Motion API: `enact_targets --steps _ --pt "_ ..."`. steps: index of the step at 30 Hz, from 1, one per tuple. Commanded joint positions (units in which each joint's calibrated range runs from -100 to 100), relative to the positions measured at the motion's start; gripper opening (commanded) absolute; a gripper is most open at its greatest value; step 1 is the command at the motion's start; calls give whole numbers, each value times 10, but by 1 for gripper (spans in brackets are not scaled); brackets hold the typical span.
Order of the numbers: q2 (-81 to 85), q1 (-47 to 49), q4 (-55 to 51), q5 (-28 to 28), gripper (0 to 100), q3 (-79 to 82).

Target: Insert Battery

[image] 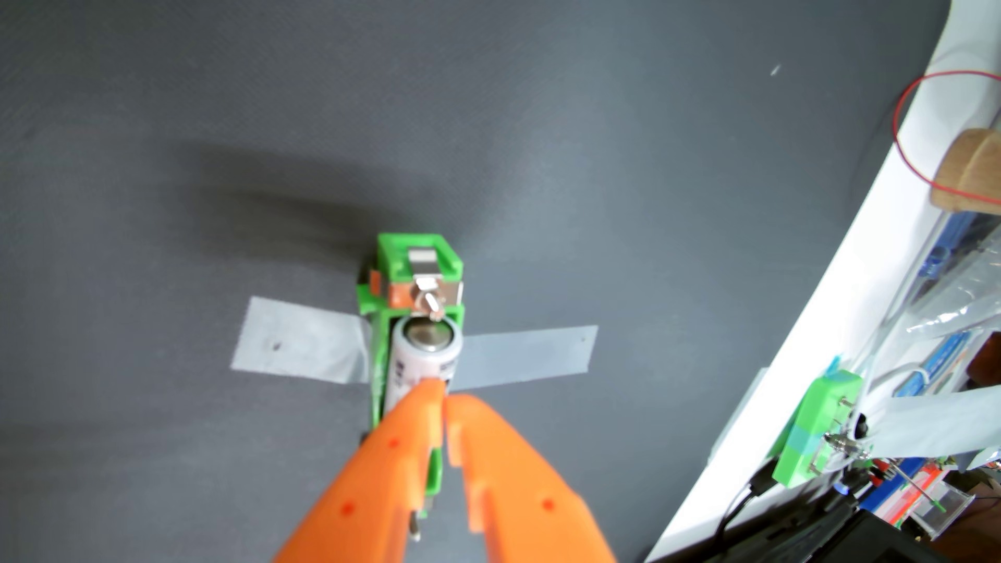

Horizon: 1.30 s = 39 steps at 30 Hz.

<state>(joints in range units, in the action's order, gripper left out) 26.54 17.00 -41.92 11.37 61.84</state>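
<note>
My orange gripper (443, 391), nearly closed and holding nothing, presses the battery (425, 357), apparently mostly seated, into the green holder (420, 260).

Battery (425, 360) sat in the holder (417, 303) at centre of the counter (216, 135), tape (411, 354) ran under the holder to left and right, end effector (443, 398) just below the battery, tips touching it.
</note>
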Motion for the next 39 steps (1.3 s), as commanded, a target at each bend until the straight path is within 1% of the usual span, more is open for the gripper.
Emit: enact_targets --steps 1,39 --pt "9 -4 4 0 2 -3" --pt "9 6 6 -2 2 33"
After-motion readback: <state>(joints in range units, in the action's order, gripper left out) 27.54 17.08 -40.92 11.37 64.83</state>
